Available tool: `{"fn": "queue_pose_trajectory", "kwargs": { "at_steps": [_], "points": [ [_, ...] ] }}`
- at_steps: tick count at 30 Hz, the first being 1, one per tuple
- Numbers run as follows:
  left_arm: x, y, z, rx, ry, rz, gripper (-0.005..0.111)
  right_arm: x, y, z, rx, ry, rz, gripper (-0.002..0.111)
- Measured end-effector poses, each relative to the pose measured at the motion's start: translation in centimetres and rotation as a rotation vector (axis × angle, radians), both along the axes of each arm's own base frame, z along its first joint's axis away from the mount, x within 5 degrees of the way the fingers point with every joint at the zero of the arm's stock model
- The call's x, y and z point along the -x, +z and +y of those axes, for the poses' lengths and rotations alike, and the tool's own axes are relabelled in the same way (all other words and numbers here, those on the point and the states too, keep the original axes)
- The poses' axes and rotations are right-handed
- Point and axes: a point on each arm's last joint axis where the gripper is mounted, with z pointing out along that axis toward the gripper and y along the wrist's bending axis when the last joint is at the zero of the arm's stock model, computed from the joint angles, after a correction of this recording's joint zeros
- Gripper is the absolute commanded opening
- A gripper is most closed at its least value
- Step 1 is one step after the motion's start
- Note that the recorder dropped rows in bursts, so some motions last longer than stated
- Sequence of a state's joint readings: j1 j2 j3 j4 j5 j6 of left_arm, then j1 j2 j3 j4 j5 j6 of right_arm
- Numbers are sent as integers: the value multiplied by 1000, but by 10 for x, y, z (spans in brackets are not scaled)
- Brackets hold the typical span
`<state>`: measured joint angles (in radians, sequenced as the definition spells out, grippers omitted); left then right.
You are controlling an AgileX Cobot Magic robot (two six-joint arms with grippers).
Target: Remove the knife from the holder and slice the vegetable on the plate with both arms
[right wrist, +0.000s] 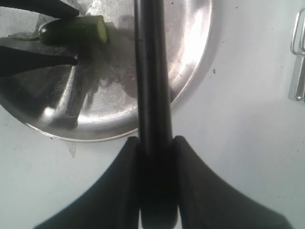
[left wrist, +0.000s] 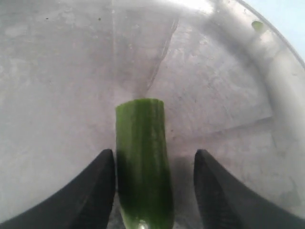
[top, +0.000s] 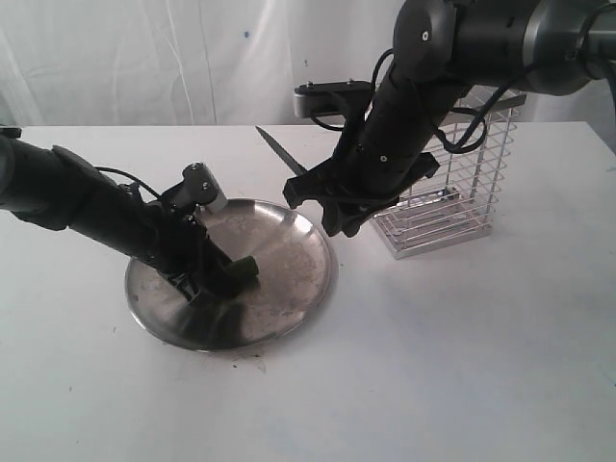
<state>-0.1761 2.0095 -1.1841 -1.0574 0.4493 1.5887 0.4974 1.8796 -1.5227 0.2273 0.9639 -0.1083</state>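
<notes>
The vegetable [left wrist: 143, 167], a small green chilli with one end cut flat, lies on the steel plate [top: 289, 279]. Your left end effector [left wrist: 153, 157] straddles it with fingers spread, one close against its side and the other standing off. It is bracketed rather than gripped, likely to steady it for the blade. The left arm slopes low across the plate's left rim. Your right end effector [right wrist: 155, 143] is clamped tight on the handle of the black knife [right wrist: 152, 95], and the blade points up and away, clear of the plate. The right arm bends down from above in front of the wire holder [top: 462, 192], which stands beside the plate on the white desk [top: 462, 366].
</notes>
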Motion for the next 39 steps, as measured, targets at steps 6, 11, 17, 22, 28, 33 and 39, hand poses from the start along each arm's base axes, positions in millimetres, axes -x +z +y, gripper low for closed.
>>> {"fn": "queue_pose_trajectory", "kwargs": {
  "at_steps": [6, 11, 17, 22, 28, 33, 39],
  "points": [
    [0, 1, 0, 1, 0, -3, 55, 0, 0, 0, 0, 0, 0, 0],
    [2, 22, 0, 13, -5, -52, 55, 0, 0, 0, 0, 0, 1, 0],
    [9, 71, 1, 38, -8, -178, 38, 6, -2, -2, 30, 16, 65, 0],
    [14, 103, 4, 61, 52, -262, 1, 22, -4, 5, 84, 69, 157, 0],
    [2, 113, 13, 141, 345, -263, 1, 52, -4, 52, 138, 100, 78, 0],
    [-1, 117, 13, 235, 437, -227, 0, 54, -2, 68, 61, 6, 18, 0],
    [-2, 119, 12, 297, 480, -202, 0, 58, -16, 65, 66, -77, 73, 0]
  ]
}}
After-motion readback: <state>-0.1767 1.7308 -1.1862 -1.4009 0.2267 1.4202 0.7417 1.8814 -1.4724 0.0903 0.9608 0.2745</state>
